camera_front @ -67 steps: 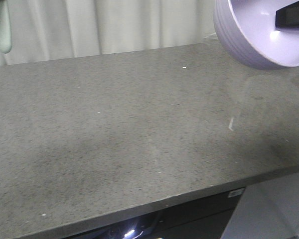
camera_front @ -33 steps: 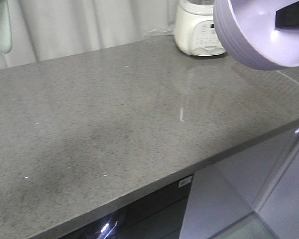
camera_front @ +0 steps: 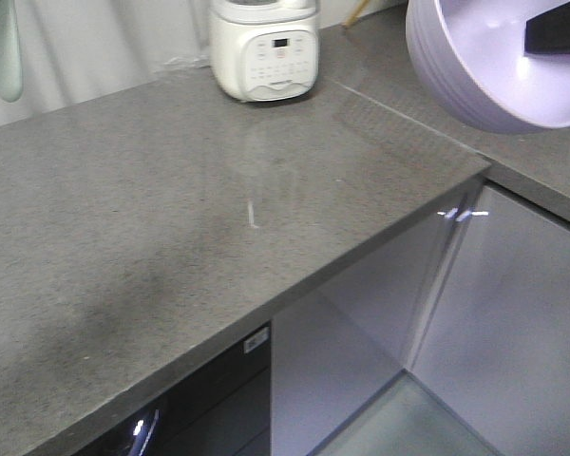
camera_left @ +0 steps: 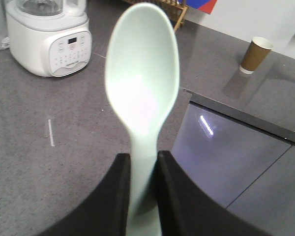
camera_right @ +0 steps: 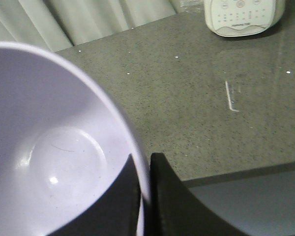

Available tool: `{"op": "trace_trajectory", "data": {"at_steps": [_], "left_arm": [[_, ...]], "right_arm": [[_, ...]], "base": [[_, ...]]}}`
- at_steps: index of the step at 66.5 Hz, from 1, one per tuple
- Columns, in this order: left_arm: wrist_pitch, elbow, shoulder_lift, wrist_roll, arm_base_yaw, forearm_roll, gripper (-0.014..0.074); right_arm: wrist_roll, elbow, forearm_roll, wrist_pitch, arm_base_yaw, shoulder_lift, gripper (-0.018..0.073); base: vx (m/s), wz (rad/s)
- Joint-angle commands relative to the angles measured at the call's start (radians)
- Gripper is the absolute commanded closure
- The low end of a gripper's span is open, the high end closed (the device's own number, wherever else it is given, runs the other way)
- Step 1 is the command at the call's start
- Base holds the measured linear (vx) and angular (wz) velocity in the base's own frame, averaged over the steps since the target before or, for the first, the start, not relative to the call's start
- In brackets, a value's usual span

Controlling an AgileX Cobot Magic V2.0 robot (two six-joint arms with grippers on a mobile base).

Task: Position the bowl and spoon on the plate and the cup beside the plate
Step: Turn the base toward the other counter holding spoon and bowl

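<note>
Near: left tool (camera_left: 143, 166) clenched on the spoon (camera_left: 142, 83) handle, scoop up and facing the wrist cam. In the front view the spoon hangs at the upper left edge. Right tool (camera_right: 145, 169) pinches the bowl (camera_right: 54, 157) wall, one finger inside and one outside. Bowl is in the air at the upper right of the front view, tilted, empty. Both grips look the same across the last second.

What changed is the background. The front view has swept sideways along the surface (camera_front: 123, 237). The white appliance (camera_front: 264, 47) was absent a second ago, came in at top right half a second ago, and now sits top centre-left. The small white mark (camera_front: 252, 214) slid left with it. The surface's corner and the grey cabinet doors (camera_front: 513, 313) are now exposed at lower right. Spoon and bowl hold their places in frame, so I read this as the base turning or travelling, not arm motion.

Far: cup (camera_left: 255, 55) upright on the further surface section, upper right of the left wrist view, well apart from both tools. Plate not in any view.

Meaning: transit phase, nothing placed yet. The plate has to be found before bowl and spoon can go down.
</note>
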Motion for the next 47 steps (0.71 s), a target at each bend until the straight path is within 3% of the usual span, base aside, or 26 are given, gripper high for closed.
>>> {"op": "trace_trajectory", "data": {"at_steps": [1,47], "left_arm": [[-0.061,-0.021,-0.016,0.003,-0.006,-0.034,0.0604],[-0.061,-0.021,-0.016,0.003,-0.006,-0.034,0.0604]], "right_arm": [[-0.010,-0.027,0.055,-0.021,-0.002,-0.025,0.0566],[-0.010,-0.027,0.055,-0.021,-0.002,-0.025,0.0566]], "base": [[0.00,-0.42],[0.00,-0.44]]}}
